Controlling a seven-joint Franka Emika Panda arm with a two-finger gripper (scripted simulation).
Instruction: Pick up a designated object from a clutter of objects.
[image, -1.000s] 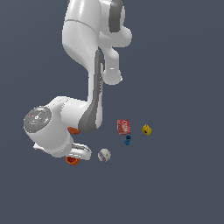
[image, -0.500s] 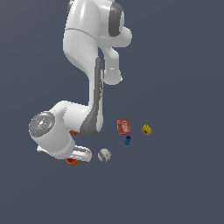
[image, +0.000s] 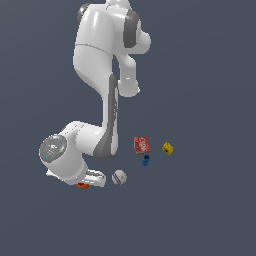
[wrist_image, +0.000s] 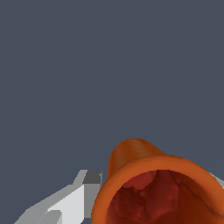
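The claw (image: 86, 183) was low at the orange cup (wrist_image: 162, 188), which sat at the lower right of the wrist view; whether the fingers had clamped it I could not tell. Baseball (image: 119, 177) lay just beside; lifting remained, I judged

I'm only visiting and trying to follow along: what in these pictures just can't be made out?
- Orange cup: in the wrist view the picture's edge cuts off its rim; in the exterior view the arm hides all but a sliver.
- Gripper: whether it is clamped on the cup cannot be told; the cup and the edge cover its fingers.
- Red box, yellow die: markings too small to read.
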